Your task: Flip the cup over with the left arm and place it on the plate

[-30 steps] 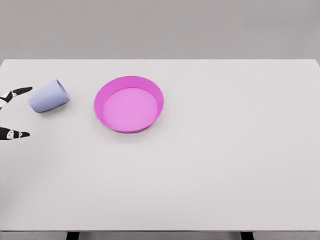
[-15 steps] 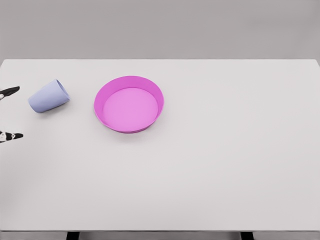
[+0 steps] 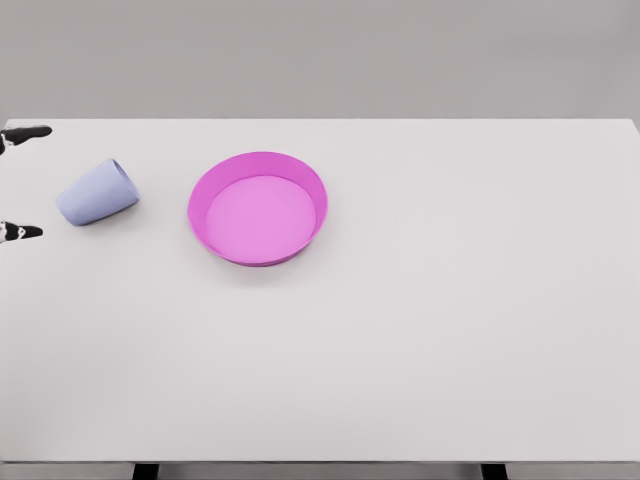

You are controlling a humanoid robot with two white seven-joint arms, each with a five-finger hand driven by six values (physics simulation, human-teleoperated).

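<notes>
Left fingers [image 3: 25,132] moved up beside cup [image 3: 97,193]

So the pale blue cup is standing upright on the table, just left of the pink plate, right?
Not quite. In the head view the pale blue cup lies on its side, not upright. It is indeed on the table, left of the pink plate.

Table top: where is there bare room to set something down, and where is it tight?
The white table is bare right of the round pink plate and along its whole near edge. It is tight at the far left: the pale blue cup lies on its side there, with the left hand's fingertips beside it.
</notes>
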